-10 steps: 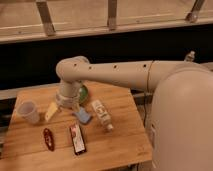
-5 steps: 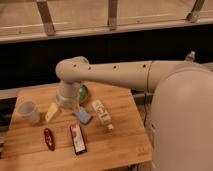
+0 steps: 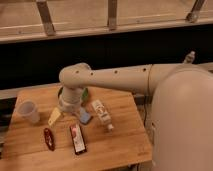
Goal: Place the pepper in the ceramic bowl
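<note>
The pepper (image 3: 48, 138) lies untouched near the front edge of the counter (image 3: 120, 145), beside a red-black packet (image 3: 77, 138) whose print is unreadable. Farther back, the gripper (image 3: 70, 110) hangs with jaws released and empty, likely poised to reach; its arm partly hides the ceramic bowl (image 3: 85, 94).

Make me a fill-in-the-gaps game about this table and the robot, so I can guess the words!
1. The small dark red glossy pepper lies on the wooden ____, not in a dish.
2. The round green ceramic bowl is partly hidden behind the robot's ____.
3. The gripper hangs over the table between the translucent plastic cup and the white ____ lying on its side.

Missing words: table; arm; bottle.
</note>
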{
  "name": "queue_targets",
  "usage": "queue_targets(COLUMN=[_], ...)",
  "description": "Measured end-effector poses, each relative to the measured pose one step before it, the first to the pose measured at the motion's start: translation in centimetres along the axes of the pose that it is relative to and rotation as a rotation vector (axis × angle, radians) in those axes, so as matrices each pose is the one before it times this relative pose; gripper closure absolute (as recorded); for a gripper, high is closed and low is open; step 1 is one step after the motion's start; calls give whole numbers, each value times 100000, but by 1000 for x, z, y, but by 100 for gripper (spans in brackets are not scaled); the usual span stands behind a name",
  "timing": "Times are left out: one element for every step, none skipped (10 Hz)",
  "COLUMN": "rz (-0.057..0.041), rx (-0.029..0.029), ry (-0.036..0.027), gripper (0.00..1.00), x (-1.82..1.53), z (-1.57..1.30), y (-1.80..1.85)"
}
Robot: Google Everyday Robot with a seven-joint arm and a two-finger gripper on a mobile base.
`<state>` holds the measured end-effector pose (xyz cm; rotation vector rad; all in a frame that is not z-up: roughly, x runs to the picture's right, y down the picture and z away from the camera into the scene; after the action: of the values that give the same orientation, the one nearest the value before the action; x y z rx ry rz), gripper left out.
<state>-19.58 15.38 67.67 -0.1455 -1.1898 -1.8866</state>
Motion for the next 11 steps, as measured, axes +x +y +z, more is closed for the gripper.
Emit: queue_targets(rz=[-914, -1350, -1488, -1354, -1340, -1544, -1188, -1484, -736, 334, -40], rx=[260, 317, -392, -665, -1164, -875, -92, 358, 141, -290, -34], ry=[-391, -287, -504, -518, -1211, -1391, -1134, -1000, -456, -303, -72], gripper=[20, 20, 20, 20, 20, 20, 20, 20, 20, 20, 20], x=[216, 450, 632, 772, 1296, 1789, 1530, 820, 402, -187, -6], z=[337, 413, 385, 339, 758, 1014, 841, 710, 279, -129, 20], y=[-239, -329, -351, -353, -482, -559, -259, -327, -133, 316, 2])
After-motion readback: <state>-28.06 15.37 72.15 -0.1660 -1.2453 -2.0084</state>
